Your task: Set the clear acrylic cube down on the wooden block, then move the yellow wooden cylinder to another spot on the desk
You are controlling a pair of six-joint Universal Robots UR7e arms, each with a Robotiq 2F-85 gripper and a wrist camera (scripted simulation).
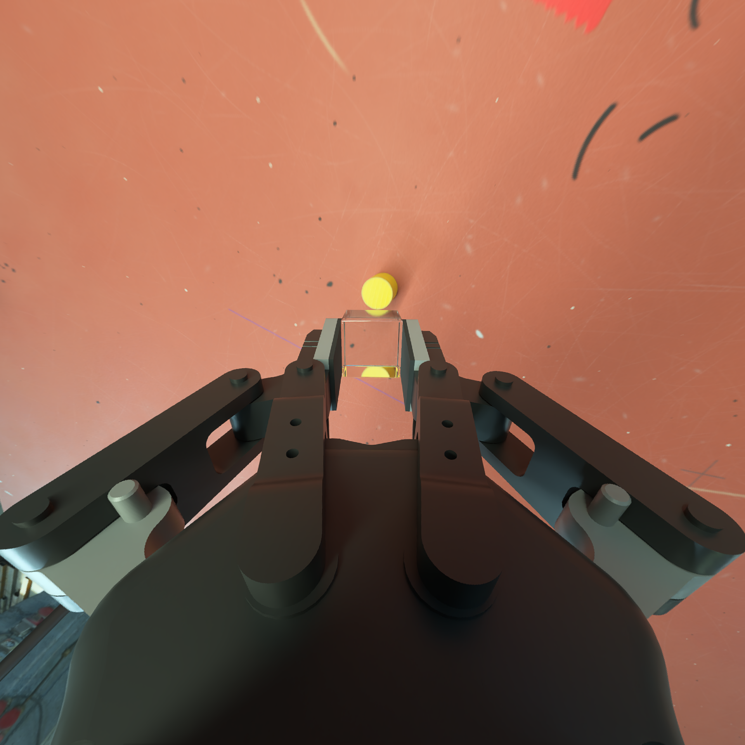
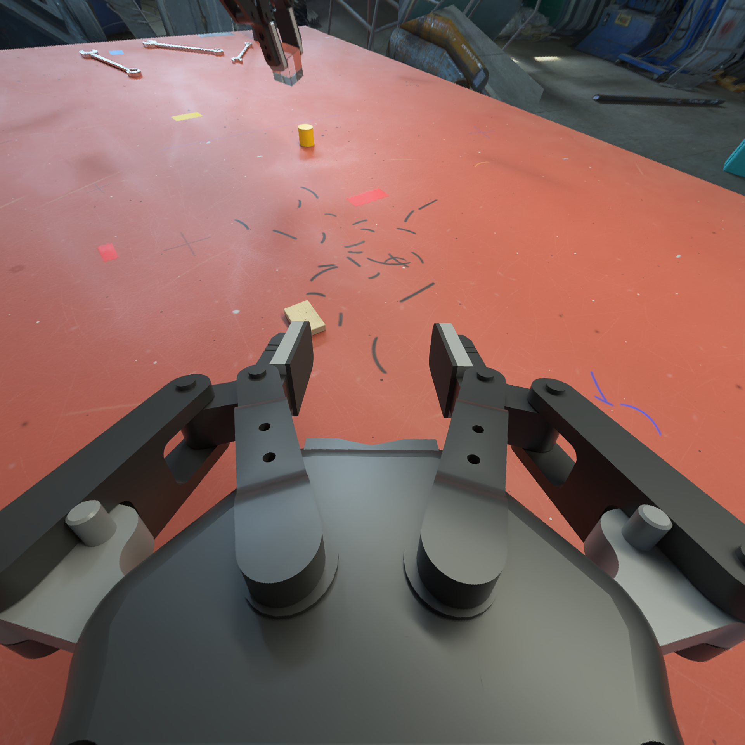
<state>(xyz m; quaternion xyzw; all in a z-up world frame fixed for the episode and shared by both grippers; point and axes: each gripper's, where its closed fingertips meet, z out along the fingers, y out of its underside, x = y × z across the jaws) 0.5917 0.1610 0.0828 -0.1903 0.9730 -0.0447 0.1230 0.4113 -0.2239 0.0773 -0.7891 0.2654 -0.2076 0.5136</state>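
Observation:
My left gripper [image 1: 371, 342] is shut on the clear acrylic cube [image 1: 371, 343] and holds it above the red desk. The yellow wooden cylinder [image 1: 378, 290] stands upright on the desk just beyond the cube. In the right wrist view the left gripper [image 2: 287, 66] hangs at the far end with the cube [image 2: 289, 73] between its pads, above and behind the cylinder [image 2: 306, 135]. My right gripper [image 2: 371, 346] is open and empty, low over the desk. The flat wooden block [image 2: 303, 315] lies just ahead of its left fingertip [image 2: 296, 342].
Three metal wrenches [image 2: 109, 61] lie at the desk's far left. Coloured tape patches [image 2: 367, 196] and dark pen marks [image 2: 363, 250] are flat on the desk. The desk's edge [image 2: 524, 109] runs diagonally at the right, with workshop clutter beyond it.

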